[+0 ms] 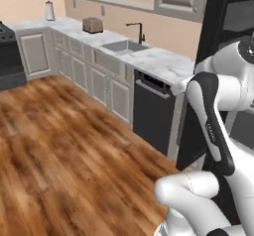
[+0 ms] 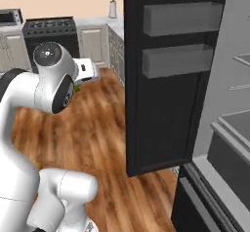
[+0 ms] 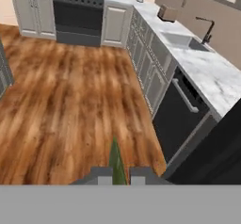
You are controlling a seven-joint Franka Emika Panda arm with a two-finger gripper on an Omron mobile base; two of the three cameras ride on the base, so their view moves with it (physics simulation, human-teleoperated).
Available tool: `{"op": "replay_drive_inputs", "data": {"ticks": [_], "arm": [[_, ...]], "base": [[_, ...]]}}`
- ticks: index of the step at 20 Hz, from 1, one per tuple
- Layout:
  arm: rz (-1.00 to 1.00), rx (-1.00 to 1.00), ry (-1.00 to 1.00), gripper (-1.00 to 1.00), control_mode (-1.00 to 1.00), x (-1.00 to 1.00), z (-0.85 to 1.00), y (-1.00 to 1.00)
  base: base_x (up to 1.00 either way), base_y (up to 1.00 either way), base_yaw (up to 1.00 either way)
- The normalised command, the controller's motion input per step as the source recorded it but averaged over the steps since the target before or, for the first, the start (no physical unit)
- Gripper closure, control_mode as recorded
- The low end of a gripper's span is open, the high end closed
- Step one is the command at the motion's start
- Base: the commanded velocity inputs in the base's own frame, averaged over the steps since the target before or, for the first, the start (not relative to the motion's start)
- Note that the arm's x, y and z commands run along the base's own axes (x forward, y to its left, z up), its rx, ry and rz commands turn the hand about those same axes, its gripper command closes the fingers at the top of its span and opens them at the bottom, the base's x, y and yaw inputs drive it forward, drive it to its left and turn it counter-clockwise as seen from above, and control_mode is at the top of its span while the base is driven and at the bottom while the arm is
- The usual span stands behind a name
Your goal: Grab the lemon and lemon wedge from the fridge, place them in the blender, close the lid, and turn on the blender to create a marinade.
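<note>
One step in hand: carrying from the tall dark-grey fridge toward the blender, judging by the load in the pincer and its aim out over the wood floor.
Pincer state: finger tips drawn close together, clamped on a thin green sliver that stands up between them; possibly the lemon wedge, too slim to name for sure.
Fridge position: just right of the arm, door swung open, black edge toward the room.
Next move, as a judgement: find the blender jug on the white marble table, swing the hand over the jug mouth, part the fingers there, then return to the fridge for the round lemon.
Care needed: narrow grip on a thin piece, so a slow, level carry.
Fridges: one.
Grey boxy door bins: two, upper and lower.
Steel sinks: one, with one dark faucet.
Tan toasters: one.
Black stoves: one.
Black dishwashers: one.
Green slivers: one.
</note>
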Motion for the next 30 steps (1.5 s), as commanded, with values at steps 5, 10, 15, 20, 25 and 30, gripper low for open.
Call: {"op": "replay_drive_inputs", "data": {"ticks": [5, 10, 15, 20, 25, 30], "arm": [[0.00, 0.00, 0.00, 1.00, 1.00, 0.00, 0.00, 0.00], [0.00, 0.00, 0.00, 1.00, 1.00, 0.00, 0.00, 0.00], [0.00, 0.00, 0.00, 1.00, 1.00, 0.00, 0.00, 0.00], [0.00, 0.00, 0.00, 1.00, 1.00, 0.00, 0.00, 0.00], [0.00, 0.00, 0.00, 1.00, 1.00, 0.00, 0.00, 0.00], [0.00, 0.00, 0.00, 1.00, 1.00, 0.00, 0.00, 0.00]], "base": [[0.00, 0.03, 0.77], [0.02, 0.00, 0.75], [0.26, 0.00, 0.70], [0.44, 0.03, 0.65], [0.79, 0.00, 0.54], [0.95, 0.00, 0.48]]}}
